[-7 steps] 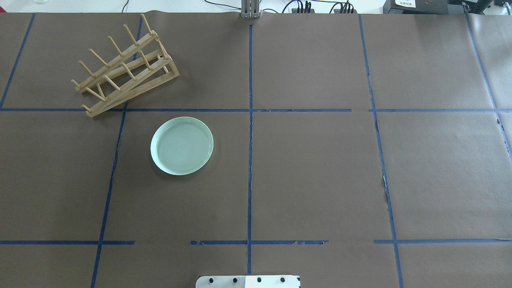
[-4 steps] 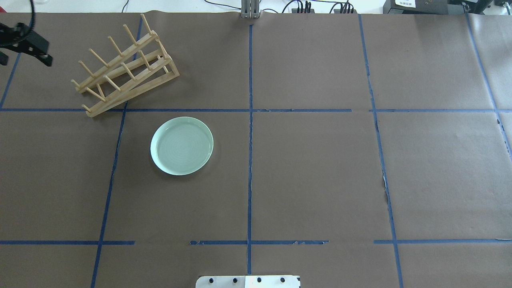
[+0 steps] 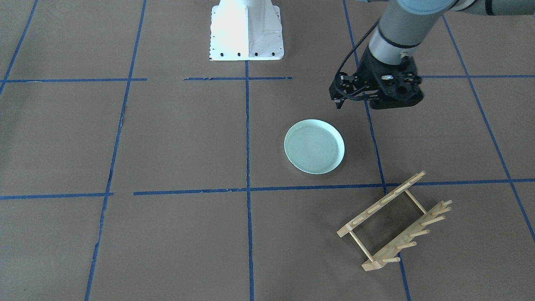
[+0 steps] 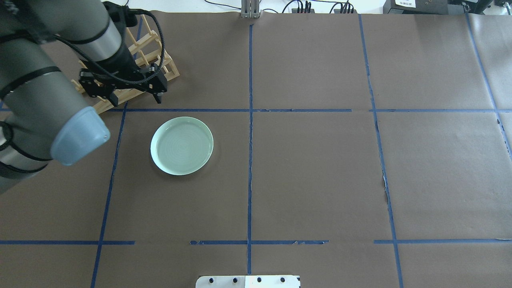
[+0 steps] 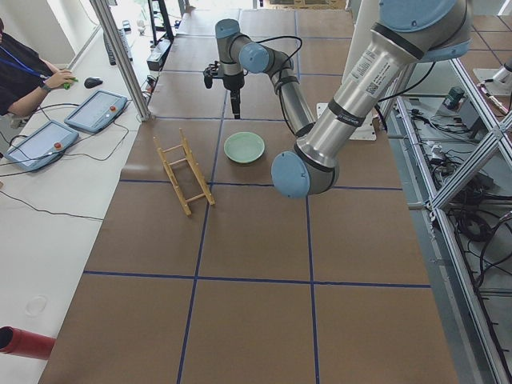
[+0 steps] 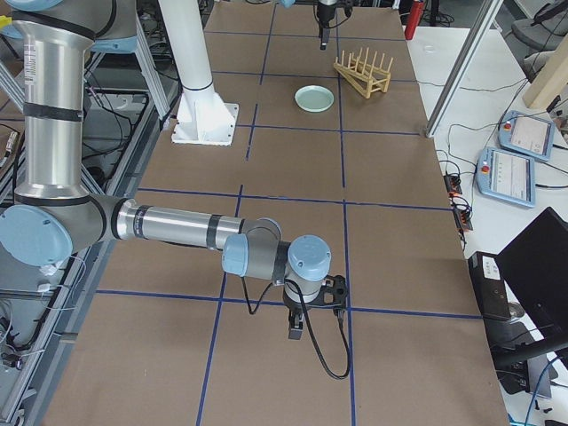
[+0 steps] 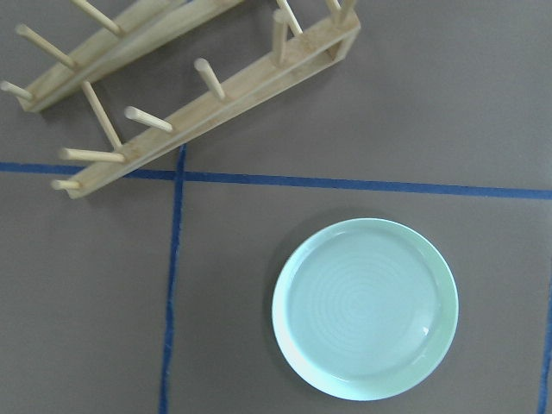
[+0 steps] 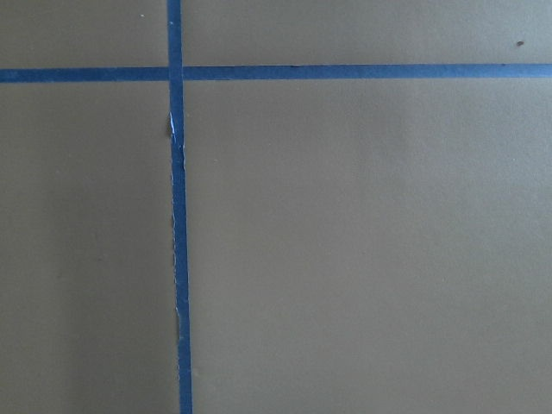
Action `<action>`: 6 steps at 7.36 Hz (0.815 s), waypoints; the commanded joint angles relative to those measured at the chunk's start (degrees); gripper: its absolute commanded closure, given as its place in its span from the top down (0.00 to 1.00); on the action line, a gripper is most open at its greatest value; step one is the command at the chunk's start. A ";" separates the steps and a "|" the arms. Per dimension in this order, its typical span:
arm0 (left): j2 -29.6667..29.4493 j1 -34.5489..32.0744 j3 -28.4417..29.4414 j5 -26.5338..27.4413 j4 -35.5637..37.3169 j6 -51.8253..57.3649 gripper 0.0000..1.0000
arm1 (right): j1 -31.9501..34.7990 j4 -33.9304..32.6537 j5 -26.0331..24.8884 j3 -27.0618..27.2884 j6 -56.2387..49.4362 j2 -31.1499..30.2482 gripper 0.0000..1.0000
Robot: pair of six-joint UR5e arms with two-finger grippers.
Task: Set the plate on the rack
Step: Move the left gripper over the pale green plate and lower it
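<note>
The pale mint-green plate (image 4: 182, 145) lies flat and upright on the brown paper, also seen in the front view (image 3: 314, 146) and the left wrist view (image 7: 365, 308). The light-wood rack (image 3: 395, 221) stands beyond it at the far left; my left arm covers part of the rack (image 4: 170, 72) from overhead. My left gripper (image 4: 124, 86) hangs high above the table between rack and plate, touching neither. Its fingers are open. My right gripper (image 6: 295, 333) hangs over bare paper far from both; it is open.
The white robot base (image 3: 245, 29) stands at the near middle edge. Blue tape lines grid the paper. An operator (image 5: 24, 68) and tablets (image 5: 96, 108) are beside the table's far side. A red cylinder (image 5: 24, 342) lies off the paper.
My left arm has swung in from the left edge to above the rack and plate. The plate and rack have not moved.
</note>
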 commanded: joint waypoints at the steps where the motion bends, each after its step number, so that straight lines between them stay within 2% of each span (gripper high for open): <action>1: -4.54 6.61 9.47 4.81 -3.05 -4.74 1.00 | 0.00 0.04 0.00 0.03 0.00 0.00 1.00; 3: -4.28 8.65 15.54 5.88 -13.13 -10.89 1.00 | 0.00 0.04 0.00 0.03 0.00 0.00 1.00; 4: -4.63 11.45 18.96 9.46 -17.09 -13.18 1.00 | 0.00 0.04 0.00 0.03 0.00 0.00 1.00; 6: -4.81 12.36 25.82 10.28 -25.17 -14.51 1.00 | 0.00 0.04 0.00 0.03 -0.08 0.00 1.00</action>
